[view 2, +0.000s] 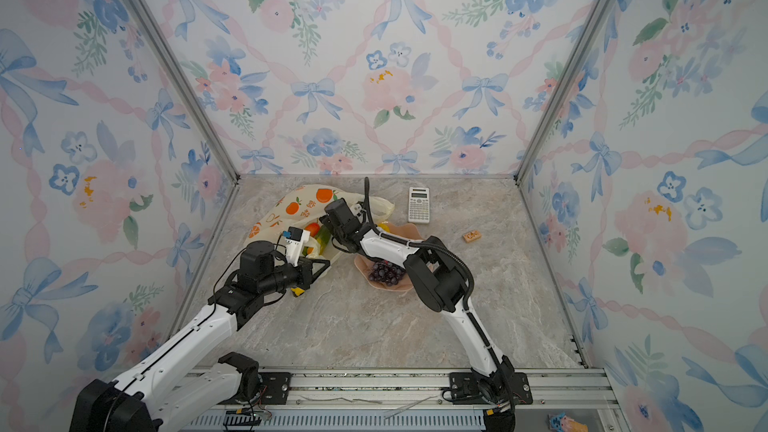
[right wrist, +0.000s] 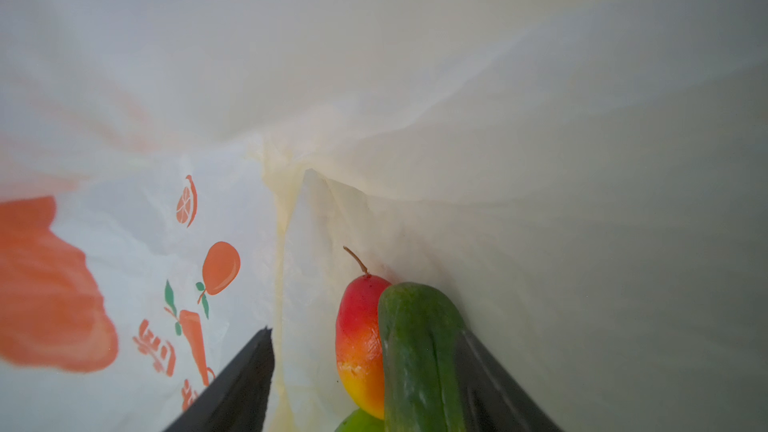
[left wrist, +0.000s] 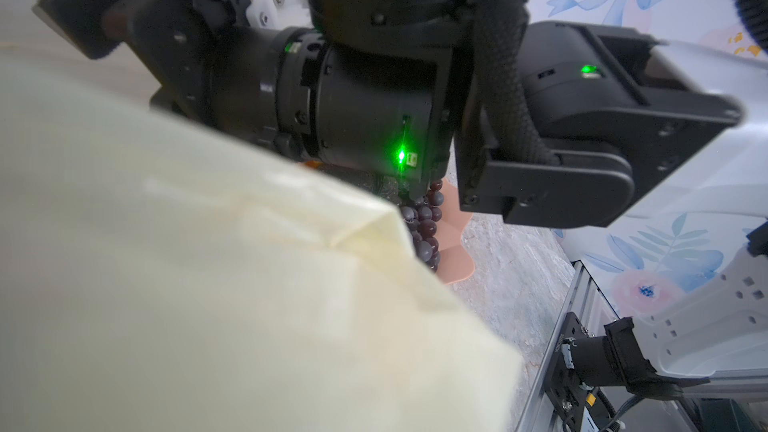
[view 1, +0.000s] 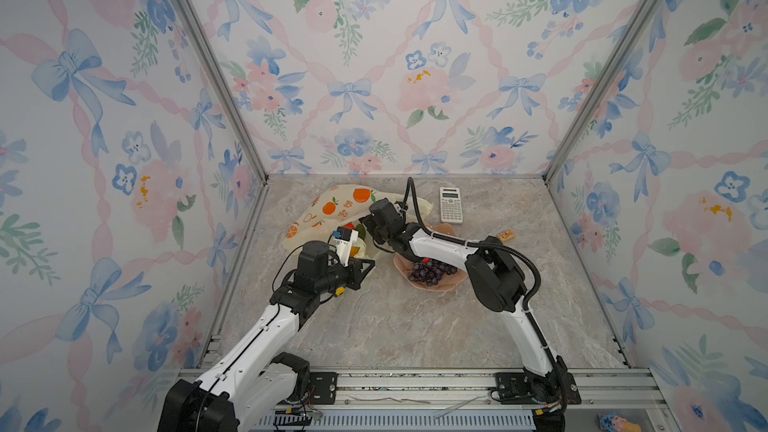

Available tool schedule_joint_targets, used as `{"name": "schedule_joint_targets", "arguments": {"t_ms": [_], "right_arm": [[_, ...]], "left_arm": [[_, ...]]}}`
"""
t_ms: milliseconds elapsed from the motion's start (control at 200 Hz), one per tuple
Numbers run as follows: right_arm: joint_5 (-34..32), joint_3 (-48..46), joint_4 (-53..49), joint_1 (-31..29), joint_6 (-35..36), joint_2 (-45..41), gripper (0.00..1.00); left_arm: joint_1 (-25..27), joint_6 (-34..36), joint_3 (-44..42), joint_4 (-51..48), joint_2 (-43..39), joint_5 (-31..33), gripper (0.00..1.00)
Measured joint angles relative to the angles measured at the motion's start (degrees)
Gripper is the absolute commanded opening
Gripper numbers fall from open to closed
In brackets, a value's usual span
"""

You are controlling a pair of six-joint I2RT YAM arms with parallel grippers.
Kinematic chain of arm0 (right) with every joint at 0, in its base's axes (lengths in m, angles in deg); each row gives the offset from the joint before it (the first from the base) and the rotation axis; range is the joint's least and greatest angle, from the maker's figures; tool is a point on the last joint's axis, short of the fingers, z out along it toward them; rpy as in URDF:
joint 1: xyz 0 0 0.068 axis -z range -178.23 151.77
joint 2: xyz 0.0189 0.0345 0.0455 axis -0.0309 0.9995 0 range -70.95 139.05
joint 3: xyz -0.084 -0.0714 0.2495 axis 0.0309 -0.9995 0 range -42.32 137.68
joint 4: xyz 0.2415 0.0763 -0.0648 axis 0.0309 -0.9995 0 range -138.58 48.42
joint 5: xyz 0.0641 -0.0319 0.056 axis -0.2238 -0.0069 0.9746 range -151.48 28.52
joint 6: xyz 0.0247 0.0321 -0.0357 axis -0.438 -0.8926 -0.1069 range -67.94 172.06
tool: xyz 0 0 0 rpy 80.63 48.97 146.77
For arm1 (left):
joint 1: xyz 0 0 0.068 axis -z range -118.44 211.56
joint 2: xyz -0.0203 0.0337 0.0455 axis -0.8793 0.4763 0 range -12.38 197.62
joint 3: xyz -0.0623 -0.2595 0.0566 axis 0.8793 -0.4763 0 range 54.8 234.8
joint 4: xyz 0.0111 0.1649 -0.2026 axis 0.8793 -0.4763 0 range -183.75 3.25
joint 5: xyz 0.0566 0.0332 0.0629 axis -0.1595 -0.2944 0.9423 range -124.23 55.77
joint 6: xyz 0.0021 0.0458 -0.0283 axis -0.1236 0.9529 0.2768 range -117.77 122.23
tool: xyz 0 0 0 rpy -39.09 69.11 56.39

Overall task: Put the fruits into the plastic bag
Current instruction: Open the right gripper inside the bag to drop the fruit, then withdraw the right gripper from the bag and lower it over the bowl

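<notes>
Right wrist view: your right gripper sits inside the plastic bag, jaws apart, with the dark green fruit and red-yellow fruit between them. Your left gripper is clamped on the bag's edge. 1 grape bunch lies on the pink plate.

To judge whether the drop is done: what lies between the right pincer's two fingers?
In the right wrist view, a green cucumber and a red-yellow fruit lie side by side between the fingers of the open right pincer, inside the bag.
</notes>
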Motion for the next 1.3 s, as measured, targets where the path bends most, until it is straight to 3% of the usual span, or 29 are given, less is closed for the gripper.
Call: {"name": "schedule_joint_targets", "arguments": {"t_ms": [470,800,1080,1300], "right_arm": [[3.76,0.22,-1.25,0.15,5.29,-4.68,0.71],[7.41,-5.84,-5.66,1.42,9.90,-16.92,0.72],[10.95,-10.19,-16.65,2.62,17.97,-27.54,0.77],[18.45,-12.02,-20.81,6.97,22.38,-32.00,0.78]], "left_arm": [[0.04,0.00,0.00,-0.02,-0.04,0.09,0.00],[0.04,0.02,0.00,-0.04,-0.04,0.26,0.00],[0.04,0.04,0.00,-0.07,-0.04,0.87,0.00],[0.26,0.22,0.00,-0.11,-0.04,1.14,0.00]]}}
